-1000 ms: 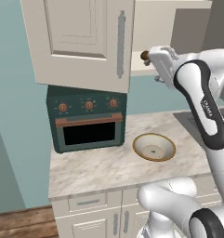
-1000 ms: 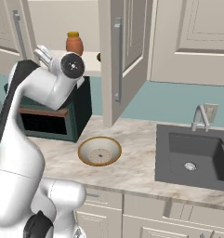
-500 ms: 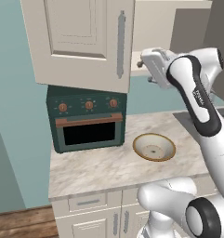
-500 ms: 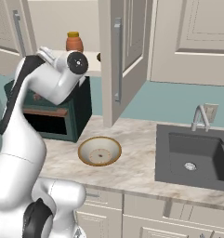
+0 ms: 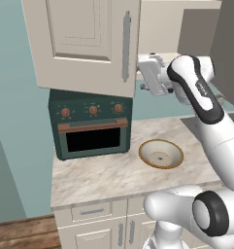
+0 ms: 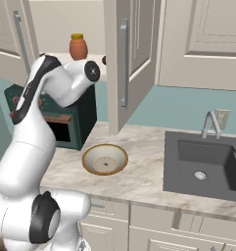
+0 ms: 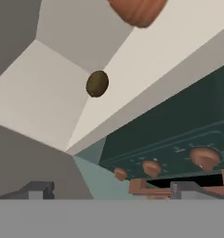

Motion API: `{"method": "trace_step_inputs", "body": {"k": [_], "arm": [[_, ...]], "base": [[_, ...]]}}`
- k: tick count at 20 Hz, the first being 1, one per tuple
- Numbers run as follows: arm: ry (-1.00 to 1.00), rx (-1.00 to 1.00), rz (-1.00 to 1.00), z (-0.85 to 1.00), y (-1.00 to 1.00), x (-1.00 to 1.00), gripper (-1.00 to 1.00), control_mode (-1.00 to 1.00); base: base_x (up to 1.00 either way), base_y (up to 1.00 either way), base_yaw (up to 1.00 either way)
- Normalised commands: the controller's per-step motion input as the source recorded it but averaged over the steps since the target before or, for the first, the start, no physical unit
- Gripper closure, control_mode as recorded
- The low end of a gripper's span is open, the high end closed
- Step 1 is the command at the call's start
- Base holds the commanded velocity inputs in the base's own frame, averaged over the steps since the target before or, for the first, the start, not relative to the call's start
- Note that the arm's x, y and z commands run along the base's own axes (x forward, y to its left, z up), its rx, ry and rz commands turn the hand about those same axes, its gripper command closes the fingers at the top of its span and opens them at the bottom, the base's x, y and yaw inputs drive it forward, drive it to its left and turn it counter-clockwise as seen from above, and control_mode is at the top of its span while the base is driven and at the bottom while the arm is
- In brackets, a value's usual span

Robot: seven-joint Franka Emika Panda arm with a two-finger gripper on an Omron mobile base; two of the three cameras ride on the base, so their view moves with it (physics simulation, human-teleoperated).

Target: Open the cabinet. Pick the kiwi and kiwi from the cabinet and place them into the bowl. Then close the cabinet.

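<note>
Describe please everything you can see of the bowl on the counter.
The bowl is shallow and round, with a tan-brown rim and a pale speckled inside that looks like glazed ceramic. It stands upright on the marble counter, right of the green toaster oven, touching neither it nor the arm. Nothing lies in it.

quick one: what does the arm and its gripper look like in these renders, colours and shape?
The arm is glossy white with rounded, tube-like links, dark grey bands and round dark caps at the joints, plus small lettering on one link. The gripper has a boxy white hand ending in two small dark grey jaws. No cables are visible.
</note>
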Motion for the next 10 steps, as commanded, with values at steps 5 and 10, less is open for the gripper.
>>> {"method": "trace_step_inputs", "body": {"k": [5,10], "arm": [[0.11,0.00,0.46,0.00,0.21,-0.12,-1.00,-1.00],[0.02,0.00,0.43,0.00,0.27,-0.29,-1.00,-1.00]], "base": [[0.00,0.00,0.00],[0.00,0.00,0.00]]}}
